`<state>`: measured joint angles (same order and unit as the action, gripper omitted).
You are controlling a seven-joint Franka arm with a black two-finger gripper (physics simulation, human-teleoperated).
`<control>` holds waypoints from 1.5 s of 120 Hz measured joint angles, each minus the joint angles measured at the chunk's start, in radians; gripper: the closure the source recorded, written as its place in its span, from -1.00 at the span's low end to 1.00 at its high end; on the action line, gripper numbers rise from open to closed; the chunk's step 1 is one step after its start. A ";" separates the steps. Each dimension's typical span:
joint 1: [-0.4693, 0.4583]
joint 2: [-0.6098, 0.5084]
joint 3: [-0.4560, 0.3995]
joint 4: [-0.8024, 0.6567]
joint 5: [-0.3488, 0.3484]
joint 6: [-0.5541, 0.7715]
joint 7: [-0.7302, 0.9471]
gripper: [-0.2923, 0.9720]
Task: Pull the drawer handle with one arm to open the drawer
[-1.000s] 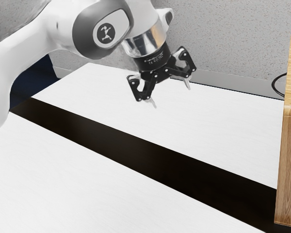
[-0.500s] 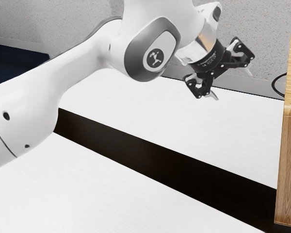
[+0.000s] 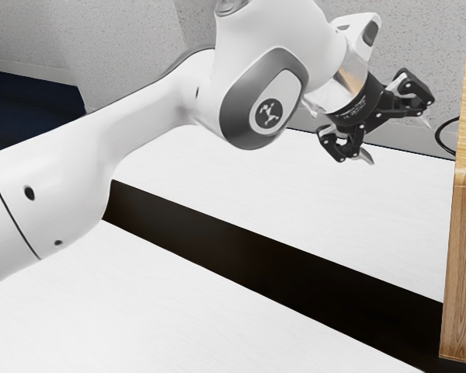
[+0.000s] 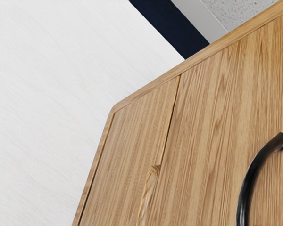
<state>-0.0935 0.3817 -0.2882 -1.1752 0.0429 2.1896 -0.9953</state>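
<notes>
Above the white table (image 3: 241, 186), we hold our gripper (image 3: 398, 138) spread wide and empty, facing the wooden cabinet (image 3: 464, 233) at the exterior view's right, so its black drawer handle (image 4: 249, 184), not yet reached, can slip between the fingers.

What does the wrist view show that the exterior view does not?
The wrist view gives the front of the wooden cabinet, with a panel seam and the black curved handle. The exterior view gives the white arm, its open pincer above the table and a black strip. Both share the table and cabinet; the exterior's thin black loop may be the handle.
</notes>
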 joint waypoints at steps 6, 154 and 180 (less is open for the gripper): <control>-0.002 0.005 -0.001 0.000 0.000 0.004 0.009 -0.52; 0.028 -0.014 0.025 -0.085 0.007 0.087 0.111 -0.16; 0.064 -0.044 0.024 -0.121 0.009 0.086 0.113 -0.14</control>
<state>-0.0292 0.3378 -0.2640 -1.2964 0.0517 2.2757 -0.8820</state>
